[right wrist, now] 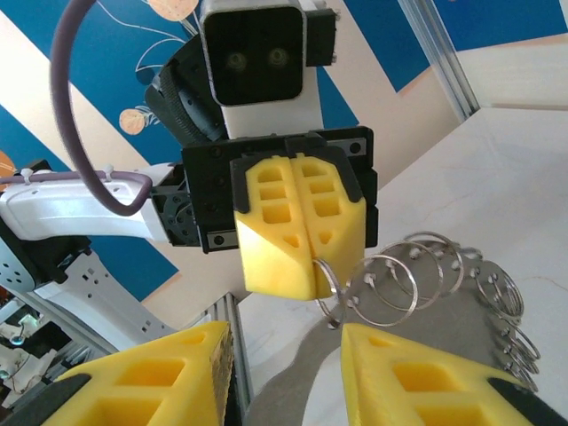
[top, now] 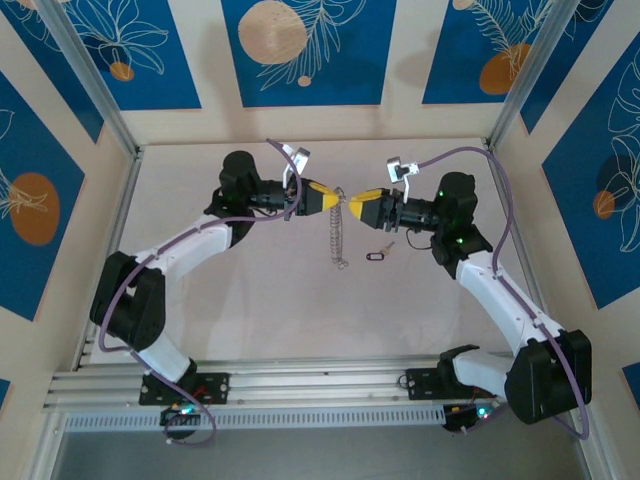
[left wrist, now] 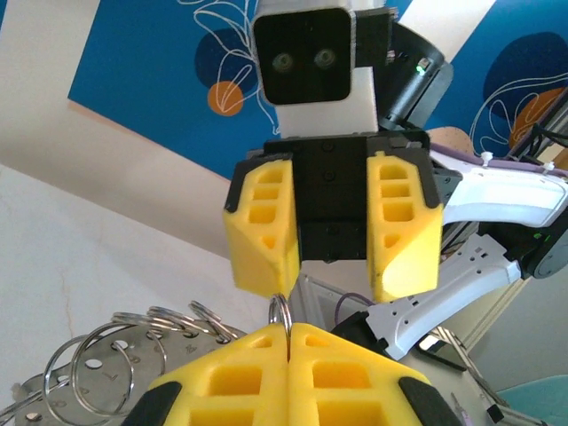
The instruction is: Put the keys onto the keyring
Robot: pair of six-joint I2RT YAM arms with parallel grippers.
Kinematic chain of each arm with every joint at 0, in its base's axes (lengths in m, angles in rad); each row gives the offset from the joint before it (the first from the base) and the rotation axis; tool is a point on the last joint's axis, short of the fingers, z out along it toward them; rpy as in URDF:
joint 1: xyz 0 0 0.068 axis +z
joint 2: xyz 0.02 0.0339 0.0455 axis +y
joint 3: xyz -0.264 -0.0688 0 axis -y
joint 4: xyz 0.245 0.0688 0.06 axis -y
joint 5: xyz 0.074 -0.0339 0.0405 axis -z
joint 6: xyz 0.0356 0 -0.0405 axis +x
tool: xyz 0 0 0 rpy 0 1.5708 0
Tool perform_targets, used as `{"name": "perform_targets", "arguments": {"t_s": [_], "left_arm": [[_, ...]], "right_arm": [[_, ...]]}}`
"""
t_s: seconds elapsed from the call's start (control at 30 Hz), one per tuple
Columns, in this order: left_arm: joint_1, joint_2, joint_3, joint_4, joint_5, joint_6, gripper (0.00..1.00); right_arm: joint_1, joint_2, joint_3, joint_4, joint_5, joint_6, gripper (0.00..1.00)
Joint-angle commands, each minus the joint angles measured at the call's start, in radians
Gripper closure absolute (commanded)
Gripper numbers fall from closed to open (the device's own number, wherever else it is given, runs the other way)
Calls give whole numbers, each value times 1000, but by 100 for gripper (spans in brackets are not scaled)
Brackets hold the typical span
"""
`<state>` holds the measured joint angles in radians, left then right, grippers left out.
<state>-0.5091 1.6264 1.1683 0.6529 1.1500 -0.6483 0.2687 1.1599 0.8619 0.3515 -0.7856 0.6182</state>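
Observation:
The keyring (top: 340,240) is a floppy silvery strip edged with small wire rings (right wrist: 399,282), and it hangs from my left gripper (top: 336,197) down toward the table. In the left wrist view my left gripper (left wrist: 288,330) is shut on one end ring (left wrist: 280,311), with more rings (left wrist: 115,359) trailing left. My right gripper (top: 353,205) faces it tip to tip. It is open (right wrist: 284,333), with the pinched ring (right wrist: 327,280) just beyond the gap and one fingertip (left wrist: 266,266) almost touching it. The key (top: 378,256), with a black tag and brass tip, lies on the table below the right gripper.
The white tabletop (top: 250,300) is walled by blue-patterned panels and aluminium posts (top: 90,85). A rail (top: 300,380) runs along the near edge between the arm bases. A purple cable (top: 480,160) loops over the right arm.

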Motion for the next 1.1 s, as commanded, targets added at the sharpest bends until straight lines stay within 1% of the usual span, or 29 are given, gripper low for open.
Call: {"name": "perform_targets", "arguments": {"t_s": [0.0,0.23,0.57,0.77,0.93,1.07], "left_arm": [[-9,4,35,101,42,-35,100],[-9,24,34,203,55,-117,100],[-10,37,34,235,60,-145,100],[-13,43,39,243,63,-152,100],[-16,47,42,242,66,-153,100],[-16,50,44,242,66,-155,100]], "right_arm": [[9,17,24,17,24,5,62],[10,34,40,19,42,6,61],[21,54,76,33,36,15,62],[29,62,92,33,22,14,71],[30,60,94,33,20,14,82],[31,61,91,45,15,19,86]]}}
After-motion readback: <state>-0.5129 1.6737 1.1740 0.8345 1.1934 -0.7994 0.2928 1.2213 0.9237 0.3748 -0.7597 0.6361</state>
